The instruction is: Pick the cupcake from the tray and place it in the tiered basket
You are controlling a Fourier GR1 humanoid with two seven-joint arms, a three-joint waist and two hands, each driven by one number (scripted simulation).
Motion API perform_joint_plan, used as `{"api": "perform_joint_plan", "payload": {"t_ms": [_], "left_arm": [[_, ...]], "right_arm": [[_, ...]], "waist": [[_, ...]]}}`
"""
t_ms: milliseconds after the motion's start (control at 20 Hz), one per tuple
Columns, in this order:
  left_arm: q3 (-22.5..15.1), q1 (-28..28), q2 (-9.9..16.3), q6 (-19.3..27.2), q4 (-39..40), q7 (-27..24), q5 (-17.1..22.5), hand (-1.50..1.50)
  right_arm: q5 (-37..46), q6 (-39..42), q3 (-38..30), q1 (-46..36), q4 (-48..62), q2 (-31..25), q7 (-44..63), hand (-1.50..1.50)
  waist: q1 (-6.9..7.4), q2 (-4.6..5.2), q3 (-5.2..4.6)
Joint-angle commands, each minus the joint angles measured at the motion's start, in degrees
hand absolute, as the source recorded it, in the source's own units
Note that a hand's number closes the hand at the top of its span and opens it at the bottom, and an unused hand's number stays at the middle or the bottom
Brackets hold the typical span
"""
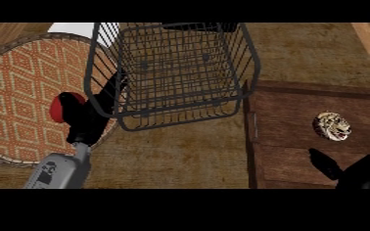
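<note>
Overhead, one black wire tiered basket (pixel 173 73) fills the upper middle of the frame, its two stacked tiers showing as nested wire rectangles. One cupcake (pixel 332 126), pale with dark swirls on top, sits at the right of the frame on a single dark wooden tray (pixel 289 151), well apart from the basket.

One round woven mat (pixel 36 93) with an orange-and-cream diamond pattern covers the left of the frame on the brown counter (pixel 180 156). One red object (pixel 59 106) lies near the mat's middle, just beside the left hand (pixel 90 120); what it is cannot be told. That hand rises from a grey forearm (pixel 61 169) at lower left, its dark fingers reaching up along the basket's left wall; whether they are straight or curled cannot be told.

At the lower right corner the right hand (pixel 336 169) is over the tray, its fingers spread and pointing toward the cupcake without touching it. A dark marking on the forearm is too small to read, and no other writing shows.
</note>
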Motion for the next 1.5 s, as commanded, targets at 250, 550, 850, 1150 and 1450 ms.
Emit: {"api": "perform_joint_plan", "payload": {"t_ms": [250,550,850,1150,1450], "left_arm": [[1.90,1.02,1.43,-3.60,-0.44,0.36,2.31,0.00],[0.84,-0.14,-1.99,-0.69,0.86,0.05,0.05,0.00],[2.59,0.13,-1.64,-2.05,3.04,-1.93,-0.08,0.00],[1.63,2.11,-2.47,-1.95,0.97,-1.84,-1.16,0.00],[2.26,3.17,-2.32,-3.23,-1.24,-1.07,-0.40,0.00]], "right_arm": [[6.13,12.49,6.42,-17.53,10.95,-0.01,22.62,-1.50],[7.97,14.00,4.79,-20.41,12.42,-0.01,22.75,-1.50],[8.54,10.07,3.61,-18.37,14.31,-0.01,21.53,-1.50],[8.53,8.65,1.94,-20.50,17.00,-0.01,20.95,-1.50],[6.55,5.76,-0.82,-17.61,14.83,-0.01,17.29,-1.50]], "waist": [[-1.48,-0.78,0.46],[-2.93,-0.90,0.48],[-3.49,-0.87,0.51],[-2.99,-0.88,0.53],[-3.15,-1.01,0.55]]}}
